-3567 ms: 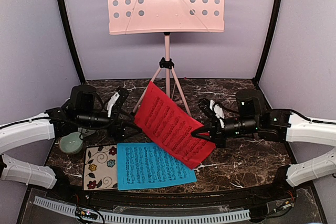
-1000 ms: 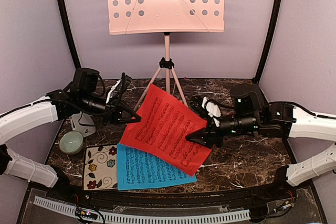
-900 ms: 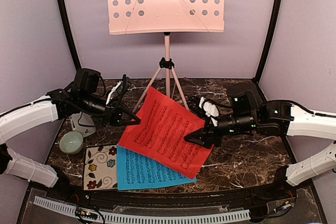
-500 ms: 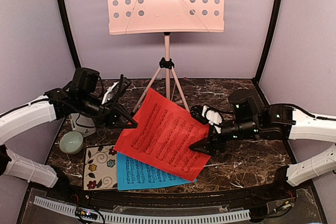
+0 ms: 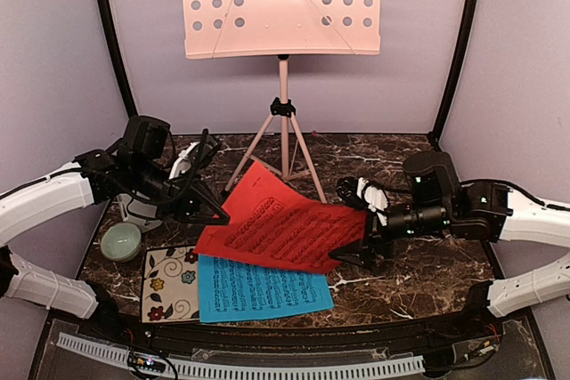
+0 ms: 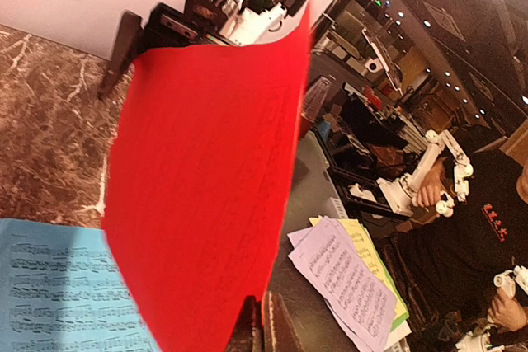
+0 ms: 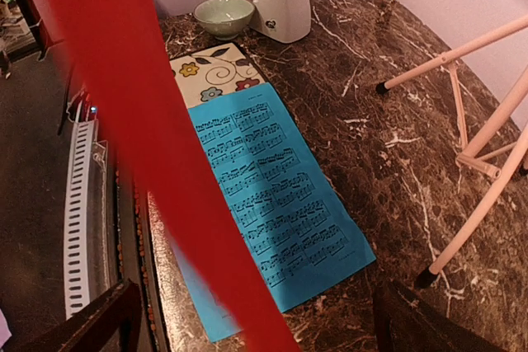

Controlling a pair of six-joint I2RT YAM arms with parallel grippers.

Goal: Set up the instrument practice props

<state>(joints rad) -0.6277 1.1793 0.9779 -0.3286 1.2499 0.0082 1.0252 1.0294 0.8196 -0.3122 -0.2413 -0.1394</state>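
Reaches in from both sides, left arm (image 5: 44, 206) and right arm (image 5: 525, 220) bent at the elbow, white forearms angled toward the middle and dark wrists held low. Pinches the left edge of the red sheet (image 5: 285, 229) with the left gripper (image 5: 212, 213), fingers (image 6: 245, 326) pressed close together on the paper. Points the right gripper (image 5: 352, 251) leftward and slightly down, fingers (image 7: 103, 319) spread wide apart, with the sheet's right edge between them. Cannot tell whether touching there.
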